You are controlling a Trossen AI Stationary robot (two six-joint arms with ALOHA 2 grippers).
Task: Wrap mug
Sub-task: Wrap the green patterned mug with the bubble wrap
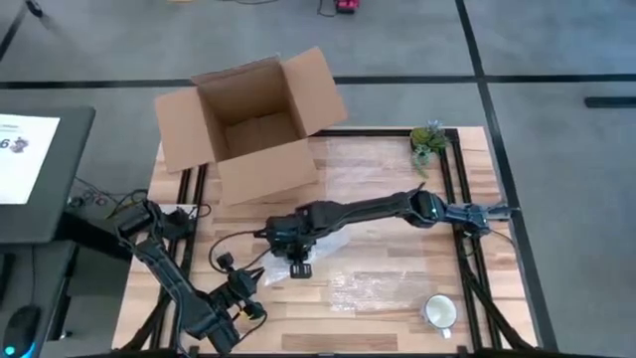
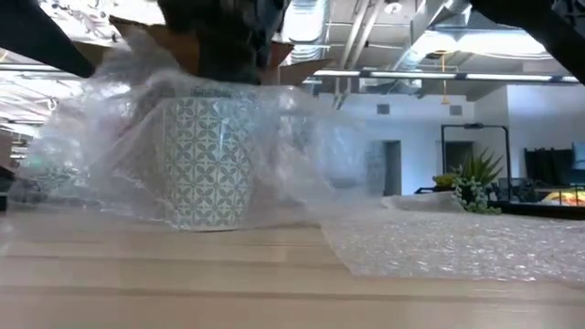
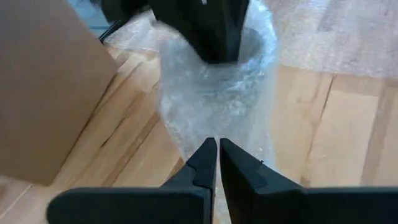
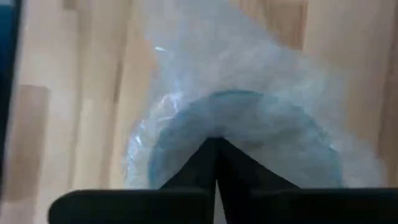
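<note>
A patterned mug stands upright on the table, loosely covered in bubble wrap. In the right wrist view, its round mouth shows through the wrap. My right gripper is shut and points down at the mug's top from above. My left gripper is shut and sits low near the table's front-left, a short way from the wrapped mug. Its fingertips point at the mug. My right gripper comes from above, pointing down, with its shut fingertips on the bubble wrap over the mug's mouth. I cannot tell whether any wrap is caught between the fingers. The mug stands upright on the table under them.
An open cardboard box stands at the far left. A second sheet of bubble wrap lies flat toward the near right. A white mug stands at the near right corner. A small plant is at the far right.
</note>
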